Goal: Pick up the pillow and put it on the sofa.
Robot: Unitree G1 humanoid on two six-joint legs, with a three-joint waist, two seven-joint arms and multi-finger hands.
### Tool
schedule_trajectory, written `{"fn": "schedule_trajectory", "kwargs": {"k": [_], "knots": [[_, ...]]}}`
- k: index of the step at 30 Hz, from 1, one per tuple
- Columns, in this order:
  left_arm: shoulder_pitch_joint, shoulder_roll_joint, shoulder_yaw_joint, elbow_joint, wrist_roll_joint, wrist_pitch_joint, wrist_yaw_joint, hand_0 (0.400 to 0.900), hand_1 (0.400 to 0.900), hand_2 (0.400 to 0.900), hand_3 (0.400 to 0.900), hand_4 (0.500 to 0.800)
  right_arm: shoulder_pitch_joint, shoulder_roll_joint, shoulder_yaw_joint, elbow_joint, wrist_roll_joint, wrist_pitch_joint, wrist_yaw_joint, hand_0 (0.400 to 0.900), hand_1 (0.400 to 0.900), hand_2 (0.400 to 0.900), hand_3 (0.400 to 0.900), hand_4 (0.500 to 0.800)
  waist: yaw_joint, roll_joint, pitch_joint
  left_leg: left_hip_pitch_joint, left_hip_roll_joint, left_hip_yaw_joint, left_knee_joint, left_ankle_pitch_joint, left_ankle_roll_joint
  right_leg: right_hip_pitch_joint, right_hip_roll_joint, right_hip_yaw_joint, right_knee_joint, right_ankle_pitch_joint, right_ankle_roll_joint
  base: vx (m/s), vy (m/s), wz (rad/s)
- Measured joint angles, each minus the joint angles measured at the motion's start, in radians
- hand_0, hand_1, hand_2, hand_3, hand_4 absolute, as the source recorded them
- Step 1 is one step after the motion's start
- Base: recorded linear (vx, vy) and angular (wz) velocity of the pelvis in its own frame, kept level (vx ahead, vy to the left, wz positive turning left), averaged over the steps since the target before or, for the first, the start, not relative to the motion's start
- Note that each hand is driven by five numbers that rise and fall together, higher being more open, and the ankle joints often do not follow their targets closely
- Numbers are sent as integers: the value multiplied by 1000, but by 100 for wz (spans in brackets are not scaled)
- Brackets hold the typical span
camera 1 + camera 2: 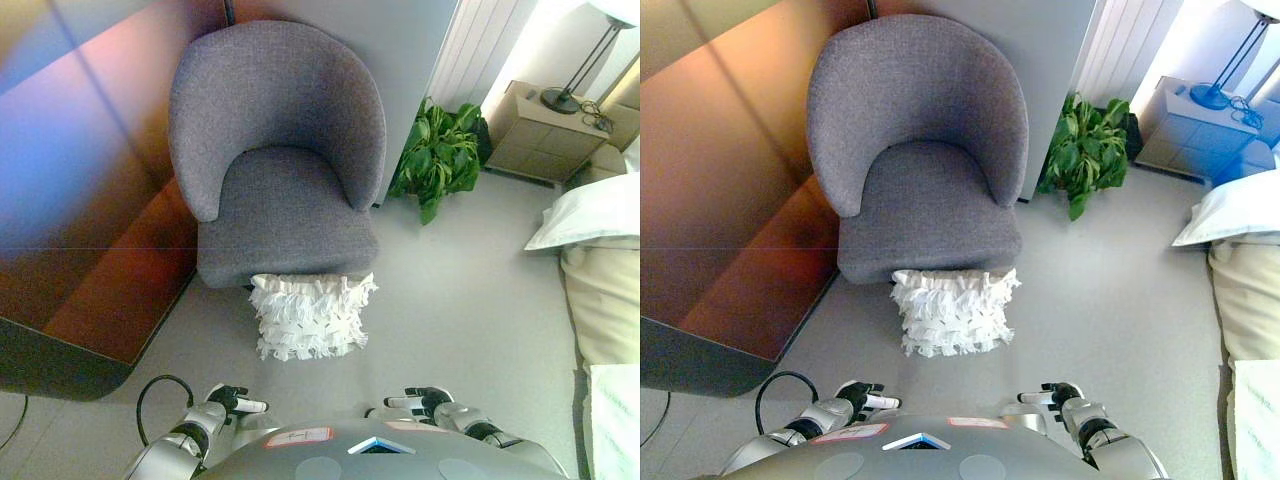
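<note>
A white ruffled pillow lies on the grey floor, leaning against the front of a grey tub-shaped sofa chair whose seat is bare. Both hands hang low at the bottom of the view, well short of the pillow. My left hand is at the lower left with its fingers relaxed and holds nothing. At the lower right my right hand is likewise relaxed and holds nothing.
A wooden panel stands to the chair's left. A green potted plant sits right of the chair, with a bedside cabinet and lamp behind it. A bed with a white pillow fills the right edge.
</note>
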Motion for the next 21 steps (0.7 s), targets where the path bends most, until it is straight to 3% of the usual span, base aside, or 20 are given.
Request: {"fn": "schedule_trajectory", "kwargs": {"k": [7, 21], "knots": [[-2, 1, 2, -2, 0, 0, -34, 900, 900, 900, 900, 800, -1, 0, 0, 0, 0, 0, 1, 900, 900, 900, 900, 800, 0, 3, 4, 0, 0, 0, 0, 0, 0, 1, 0, 0, -2, 1, 0, 0, 0, 0], [-1, 0, 2, -25, -2, 0, -30, 900, 900, 900, 900, 800, -13, -3, 0, -1, 0, 0, -6, 900, 900, 900, 900, 800, 0, 19, 26, 0, -1, -3, 0, 0, 0, 5, 0, -4, -6, 2, 1, 2, -7, 0]]}}
